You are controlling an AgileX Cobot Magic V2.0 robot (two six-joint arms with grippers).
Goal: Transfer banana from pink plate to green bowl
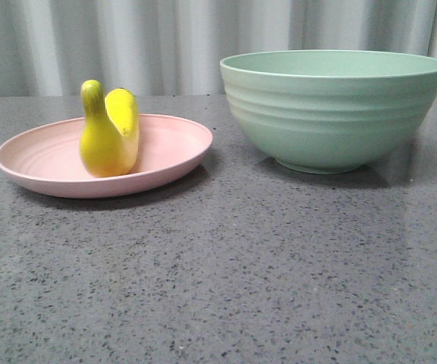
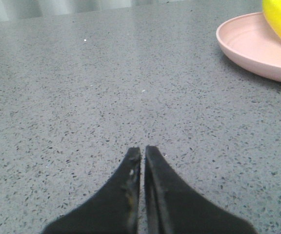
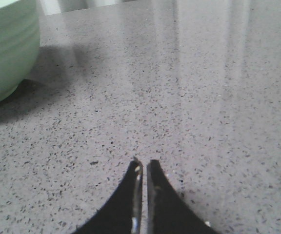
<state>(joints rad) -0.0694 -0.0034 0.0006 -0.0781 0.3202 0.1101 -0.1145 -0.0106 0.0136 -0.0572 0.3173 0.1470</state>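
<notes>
The banana [image 1: 109, 135] rests on the pink plate [image 1: 36, 163] toward the desk's [image 1: 218, 288] left edge, green bowl [image 1: 332, 110] alongside; both the left gripper [image 2: 143, 152] and right gripper [image 3: 144, 165] rest closed, empty.

Only the fingertips of each arm show, and only in the wrist views. The left gripper [image 2: 143, 151] ends in two matte black, wedge-shaped plastic fingers [image 2: 116, 195] that broaden toward the wrist and taper to narrow tips, with small pale scuffs along the inner edge. The right gripper [image 3: 144, 163] has the same black tapered fingers [image 3: 170, 204], a thin bright metallic strip lining the inner edge.
</notes>
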